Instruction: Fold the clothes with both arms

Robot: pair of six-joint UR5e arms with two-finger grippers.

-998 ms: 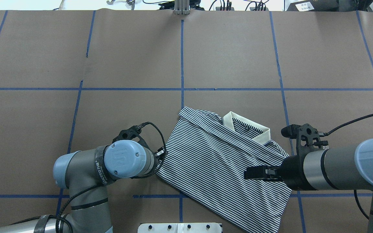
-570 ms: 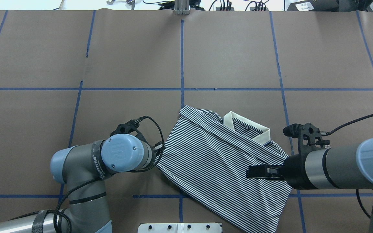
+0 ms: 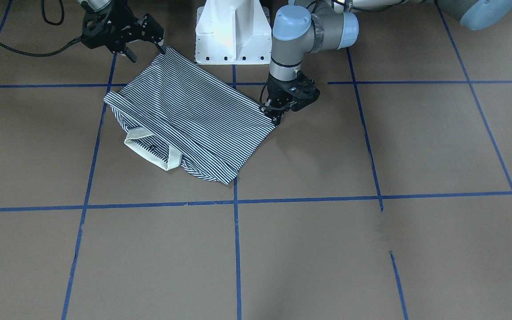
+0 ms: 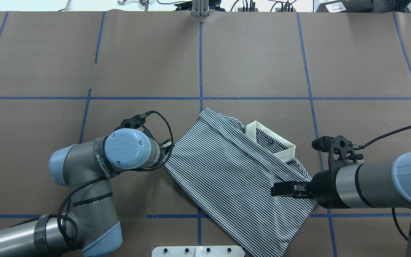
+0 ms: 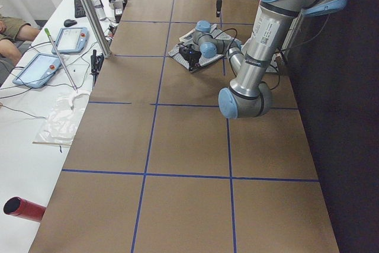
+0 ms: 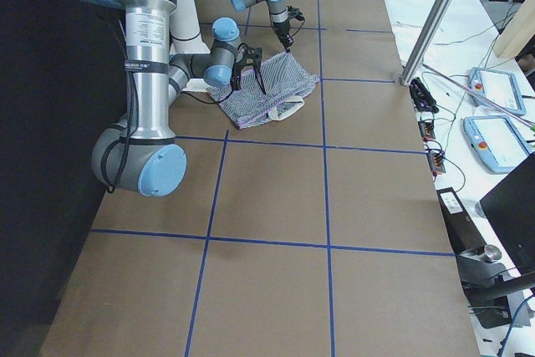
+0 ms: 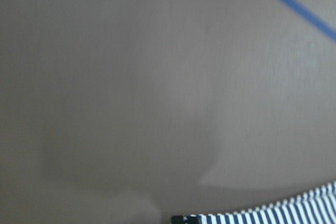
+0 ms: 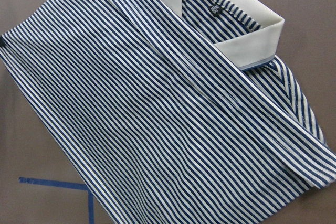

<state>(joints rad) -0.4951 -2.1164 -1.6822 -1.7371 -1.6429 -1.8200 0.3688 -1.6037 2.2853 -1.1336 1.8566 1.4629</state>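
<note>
Seeing striped shirt folded into a slanted rectangle, flat on the brown table, near the robot's edge, mostly right of the centre tape line. Noting collar facing up on its far right side. Reading left gripper as clamped on the shirt's left corner, low at the table. Reading right gripper as spread apart, hovering over the shirt's right side, holding nothing.
</note>
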